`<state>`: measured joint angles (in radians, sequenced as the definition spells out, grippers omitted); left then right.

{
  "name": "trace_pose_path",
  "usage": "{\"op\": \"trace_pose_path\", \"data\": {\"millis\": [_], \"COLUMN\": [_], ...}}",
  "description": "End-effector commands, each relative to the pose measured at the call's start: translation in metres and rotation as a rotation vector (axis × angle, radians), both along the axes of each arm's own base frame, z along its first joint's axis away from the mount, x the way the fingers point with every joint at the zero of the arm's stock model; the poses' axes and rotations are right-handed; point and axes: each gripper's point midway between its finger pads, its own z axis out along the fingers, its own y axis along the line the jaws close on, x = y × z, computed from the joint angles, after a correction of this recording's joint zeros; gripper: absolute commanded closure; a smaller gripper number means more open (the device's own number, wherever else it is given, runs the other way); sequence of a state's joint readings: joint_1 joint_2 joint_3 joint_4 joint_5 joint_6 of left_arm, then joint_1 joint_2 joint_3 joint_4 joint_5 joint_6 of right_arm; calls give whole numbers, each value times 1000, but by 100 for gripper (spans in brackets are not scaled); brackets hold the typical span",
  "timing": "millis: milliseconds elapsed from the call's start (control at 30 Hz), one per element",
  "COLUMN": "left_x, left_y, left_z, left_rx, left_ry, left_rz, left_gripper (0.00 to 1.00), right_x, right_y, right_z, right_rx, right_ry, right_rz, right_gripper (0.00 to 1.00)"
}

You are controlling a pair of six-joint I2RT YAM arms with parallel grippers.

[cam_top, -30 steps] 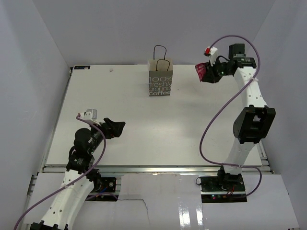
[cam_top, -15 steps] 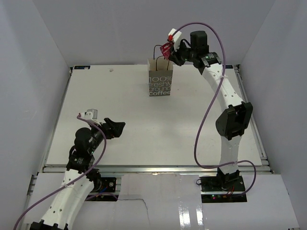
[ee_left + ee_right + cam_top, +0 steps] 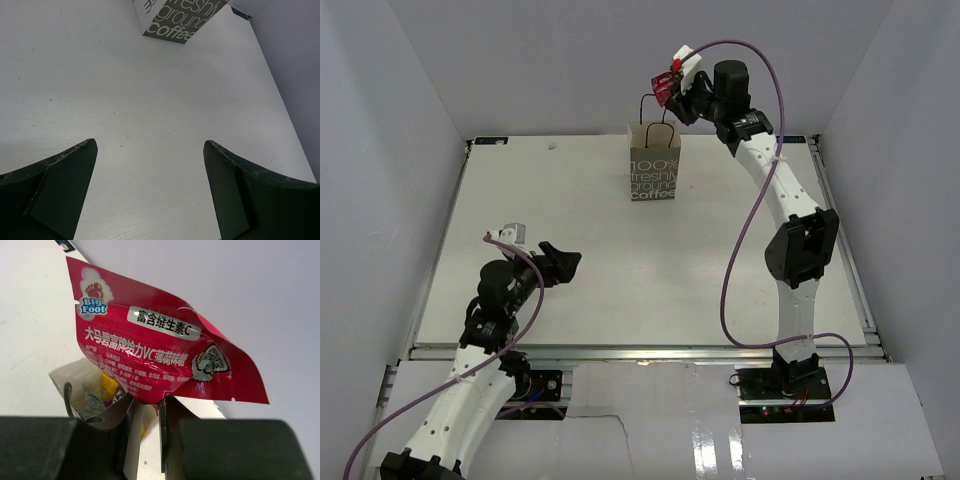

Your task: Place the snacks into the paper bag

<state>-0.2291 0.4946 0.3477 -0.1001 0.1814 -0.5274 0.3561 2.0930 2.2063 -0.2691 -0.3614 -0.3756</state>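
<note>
The paper bag [image 3: 654, 163] stands upright at the back middle of the table, with pale "freshly ground coffee" print [image 3: 176, 19]. My right gripper [image 3: 670, 93] hangs just above the bag's open top, shut on a red snack packet [image 3: 150, 352] pinched by its lower edge [image 3: 665, 87]. Below the packet, the right wrist view looks into the bag's mouth [image 3: 89, 390], where yellow, purple and silvery snacks [image 3: 106, 386] lie. My left gripper [image 3: 565, 264] hovers low over the near left of the table, open and empty, its fingers [image 3: 55, 185] wide apart.
Thin black loop handles [image 3: 653, 108] rise from the bag's top beside the red packet. White walls close in the table at the back and sides. Purple cables [image 3: 730, 270] loop off both arms.
My right arm swung left from the back right of the table, carrying the red packet to above the bag's opening. The left arm barely shifted.
</note>
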Motion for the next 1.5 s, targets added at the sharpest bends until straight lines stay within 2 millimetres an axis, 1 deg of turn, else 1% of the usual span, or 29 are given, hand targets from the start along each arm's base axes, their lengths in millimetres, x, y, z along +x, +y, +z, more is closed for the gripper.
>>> {"op": "trace_pose_path", "data": {"millis": [0,167,300,400,433,500,533,633,733,767,833,867,900,933,967,1000,1067,1100,1133,1167,1200,1233,1267,1300,1333,1367,1400,1433,1467], "left_x": [4,2,2,3,3,3,3,4,4,4,4,4,4,3,3,2,1,1,1,2,2,2,3,4,4,5,6,6,6], "left_y": [-3,-1,0,-1,-1,-1,-1,-1,-1,-1,-1,-1,-1,-2,-1,-1,-1,-1,0,0,0,0,0,0,0,-1,-1,-1,-2], "left_z": [22,23,23,22,22,21,20,21,23,23,24,24,26,26,27,28,31,31,32,34,36,37,38,39,41,41,46,47,48], "left_rx": [-4,-10,-7,-6,-7,-6,-6,-5,-6,-6,-8,-6,-7,-7,-7,-7,-10,-9,-9,-9,-7,-6,-5,-4,-3,0,1,2,1], "left_ry": [-56,-70,-71,-67,-67,-62,-61,-66,-72,-72,-76,-75,-78,-78,-78,-81,-90,-92,-92,-98,-103,-105,-105,-107,-113,-107,-116,-115,-113], "left_rz": [-18,-6,-2,-7,-7,-8,-10,-9,-7,-9,-10,-10,-10,-12,-10,-10,-12,-9,-7,-4,-6,-5,-4,-4,-7,-7,-11,-13,-14], "left_gripper": [2,2,2,2,2,2,2,2,2,2,2,2,2,2,2,2,2,2,2,2,2,2,2,2,2,2,2,2,2], "right_x": [1,2,6,6,6,5,4,1,-2,-5,-7,-11,-12,-13,-18,-16,-20,-19,-20,-24,-29,-38,-42,-47,-55,-61,-67,-73,-84], "right_y": [23,30,30,30,29,28,28,26,22,21,15,11,2,-3,-12,-26,-48,-69,-82,-107,-117,-128,-146,-155,-165,-184,-193,-206,-215], "right_z": [8,-21,-34,-44,-46,-52,-54,-52,-45,-38,-33,-23,-16,-15,-1,3,6,6,3,-4,-8,-6,-26,-34,-34,-61,-71,-72,-95], "right_rx": [54,35,4,-14,-22,-36,-45,-56,-56,-52,-57,-56,-53,-49,-22,0,52,113,143,171,213,229,228,214,201,162,133,82,39], "right_ry": [-38,15,14,25,24,31,30,25,16,7,6,-8,-7,-2,0,17,72,128,164,209,259,280,334,353,357,408,420,392,431], "right_rz": [42,64,68,71,73,74,76,81,77,81,82,84,73,60,32,-1,-75,-137,-173,-218,-241,-255,-284,-303,-336,-422,-461,-508,-533], "right_gripper": [92,87,80,69,60,54,48,42,40,38,25,19,9,4,0,10,10,10,10,10,10,10,10,10,10,10,10,10,10]}}
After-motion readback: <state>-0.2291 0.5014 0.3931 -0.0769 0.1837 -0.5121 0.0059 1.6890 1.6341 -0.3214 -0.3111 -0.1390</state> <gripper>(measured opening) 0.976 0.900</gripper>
